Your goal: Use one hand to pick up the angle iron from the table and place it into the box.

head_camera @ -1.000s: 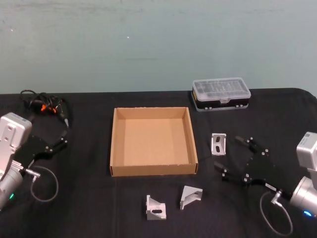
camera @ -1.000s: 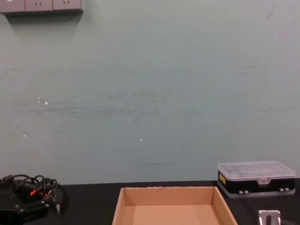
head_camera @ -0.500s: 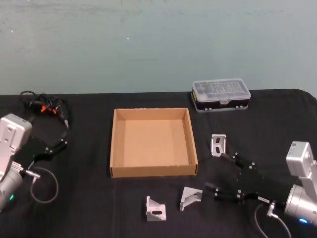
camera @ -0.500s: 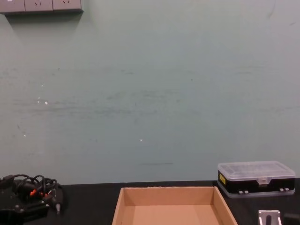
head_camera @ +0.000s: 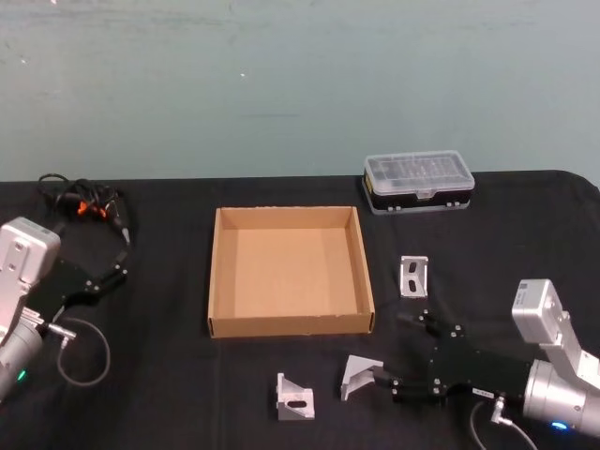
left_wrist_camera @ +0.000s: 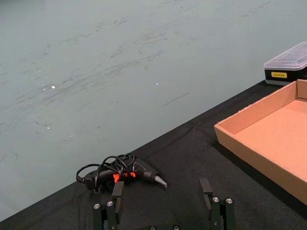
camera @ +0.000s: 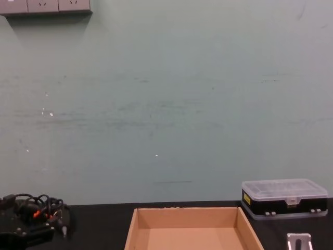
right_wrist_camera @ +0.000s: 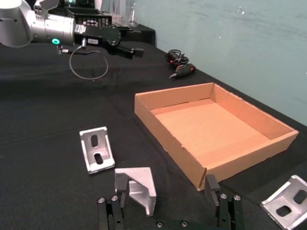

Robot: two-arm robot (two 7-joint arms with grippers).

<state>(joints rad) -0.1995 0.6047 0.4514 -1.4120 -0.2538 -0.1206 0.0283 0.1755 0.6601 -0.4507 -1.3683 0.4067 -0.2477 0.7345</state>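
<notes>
- Right gripper [head_camera: 401, 349] lies low over the table [head_camera: 169, 394] at its front right, with the fingers spread wide and nothing held.
- Far off to that gripper's left, the left gripper [head_camera: 111, 274] rests by the table's left edge, its fingers also apart and holding nothing.
- Just beyond the left gripper, towards the wall, lies a corded tool [head_camera: 84, 199] with its cable bunched up.
- Ahead of the right gripper and to its left sits the cardboard box [head_camera: 291, 323], flat on the table.
- Left of the right gripper's fingertips stands the front bracket [head_camera: 295, 396], near the table's front edge.
- Right at the tip of the finger nearer the robot is the middle bracket [head_camera: 361, 373]. It sits on the table outside the box, off the box's front right corner. I cannot tell whether the finger touches it.
- Just past the other finger stands the far bracket [head_camera: 413, 276], beside the box's right wall.
- Well beyond the right gripper, at the back of the table, sits a plastic case [head_camera: 419, 180] with a clear lid.
</notes>
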